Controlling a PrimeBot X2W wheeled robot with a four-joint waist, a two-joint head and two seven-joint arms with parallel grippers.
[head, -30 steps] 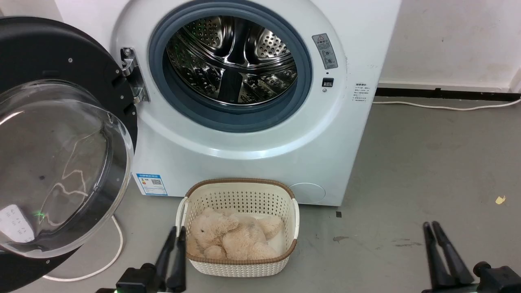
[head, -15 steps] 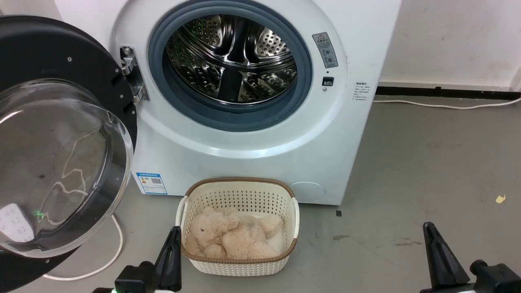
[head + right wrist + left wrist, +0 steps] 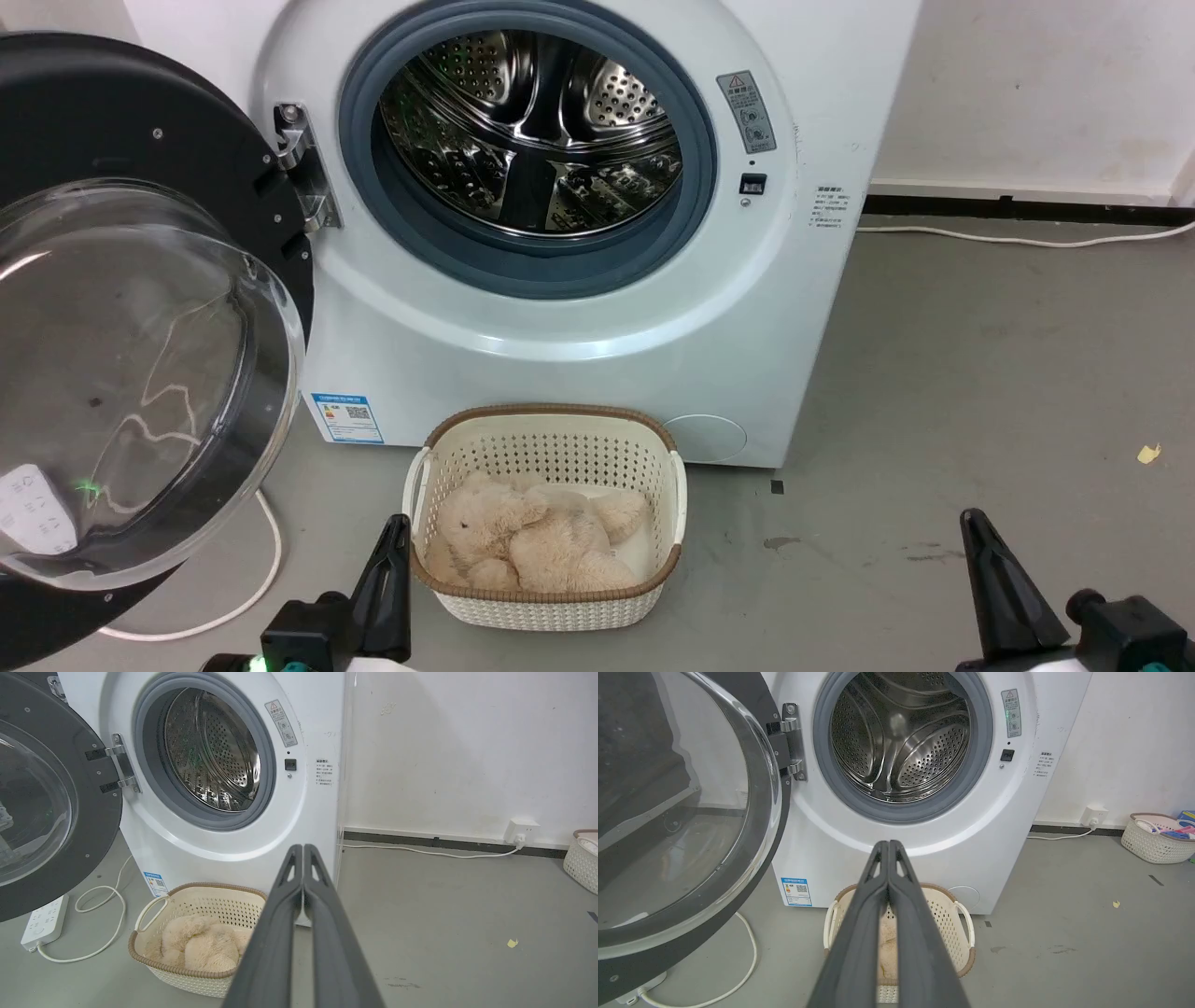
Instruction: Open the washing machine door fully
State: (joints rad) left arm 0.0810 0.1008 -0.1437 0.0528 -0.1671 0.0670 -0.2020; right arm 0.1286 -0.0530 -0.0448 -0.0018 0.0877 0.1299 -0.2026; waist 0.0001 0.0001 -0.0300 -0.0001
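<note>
Washing machine: white front-loader standing on the grey floor against a pale wall. Washing machine door: black-rimmed, with a bulging clear glass bowl. It hangs on the metal hinge at the machine's left edge in the head view, swung well clear of the front, with its inner side facing the camera. Drum: perforated steel, ringed by a grey rubber seal, fully exposed. Basket: cream lattice with a brown rim, on the floor just before the machine's base, holding a beige plush toy. White cable: looped on the floor below the door, running to a power strip. Left gripper: fingers pressed together, nothing held, short of the machine above the basket's near-left corner. Right gripper: fingers likewise closed and empty, off the machine's right front corner.
</note>
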